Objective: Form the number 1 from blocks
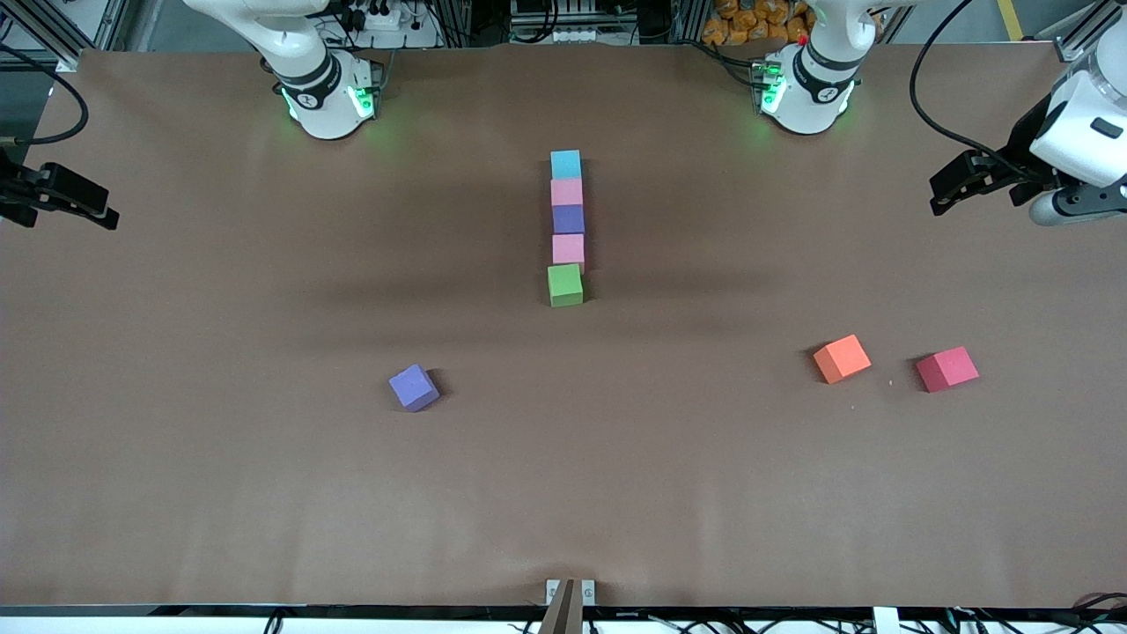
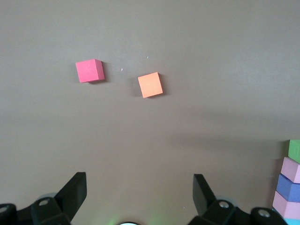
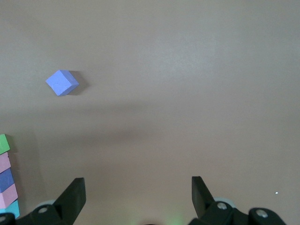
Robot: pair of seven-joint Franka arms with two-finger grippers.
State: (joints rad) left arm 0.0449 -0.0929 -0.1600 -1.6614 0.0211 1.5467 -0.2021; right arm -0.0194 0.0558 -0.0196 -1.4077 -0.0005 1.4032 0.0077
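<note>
Here, five blocks lie in a straight line at the middle of the table [image 1: 176, 440], running from the robots' bases toward the front camera: a light blue block [image 1: 565, 164] nearest the bases, then a pink block [image 1: 566, 191], a purple block [image 1: 568, 218], a second pink block [image 1: 568, 248], and a green block [image 1: 564, 284] at the end nearest the camera. Each seems to touch the next, though the green one sits turned a little out of line. A loose purple cube [image 1: 414, 387] lies apart, nearer the camera and toward the right arm's end. An orange cube [image 1: 842, 358] and a red cube [image 1: 946, 369] sit near each other toward the left arm's end, the red one closer to that end; both are well apart from the line. The left gripper [image 1: 946, 189] hangs above the table's edge at the left arm's end, its fingers spread wide with nothing between them, as its wrist view shows. The right gripper [image 1: 92, 211] hangs at the edge of the right arm's end, likewise spread and empty. Both arms wait away from the blocks.
</note>
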